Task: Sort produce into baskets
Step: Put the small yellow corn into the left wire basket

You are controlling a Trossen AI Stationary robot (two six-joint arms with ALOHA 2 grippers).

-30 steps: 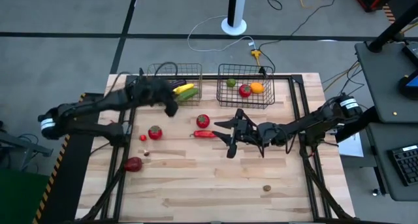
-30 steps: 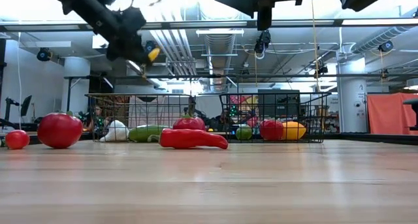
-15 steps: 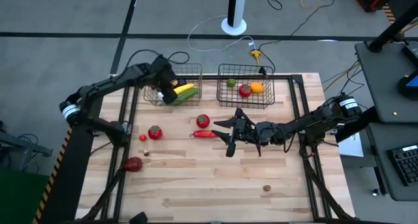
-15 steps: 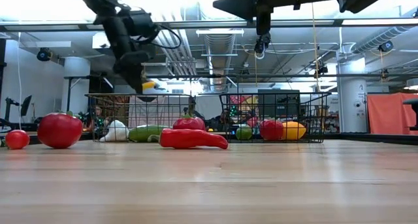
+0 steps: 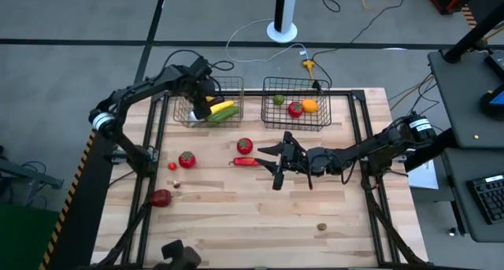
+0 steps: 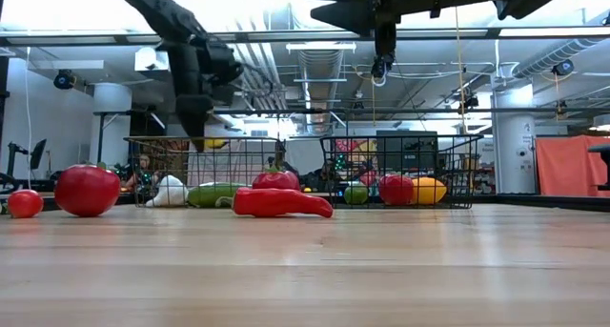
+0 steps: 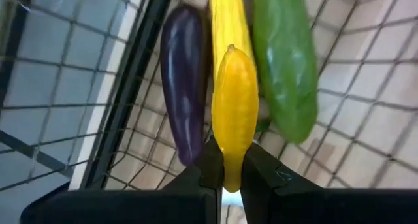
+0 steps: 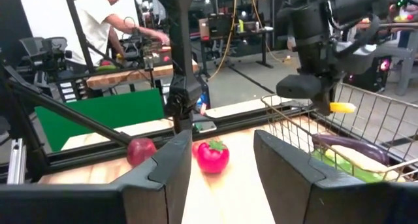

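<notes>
**Yellow piece pinched over the copper basket**

Yellow produce piece [image 7: 234, 113] is clamped between the fingers of the left gripper [image 5: 201, 105], which hangs over the brownish-copper basket [image 5: 189, 86] at the table's far edge, toward the far left corner. Under it in that basket lie a purple eggplant [image 7: 183, 87], a second yellow piece [image 7: 227, 21] and a green cucumber [image 7: 285, 61], side by side; a white garlic [image 6: 171, 192] shows through the mesh in the low view. A basket wire wall is close to the gripper on one side.

Darker grey basket [image 5: 323, 122] sits just beside it along the far edge, holding a green piece [image 5: 278, 100], a red tomato [image 5: 295, 109] and an orange [image 5: 310, 106].

Right gripper [image 5: 271, 166] hovers over the middle of the wooden table [image 5: 260, 223], fingers parted, nothing between them. A long red pepper [image 5: 246, 162] lies just beside its fingertips, and a tomato [image 5: 245, 146] lies beyond that, toward the baskets.

Loose toward the left edge: another tomato [image 5: 187, 160], a tiny red piece [image 5: 172, 167] near it, and a dark red piece [image 5: 161, 197] closer to the near left corner. A small brown bit [image 5: 321, 227] lies near the near edge.

Off the table, a person in a white shirt [image 8: 98, 21] is at a bench in the room behind.
</notes>
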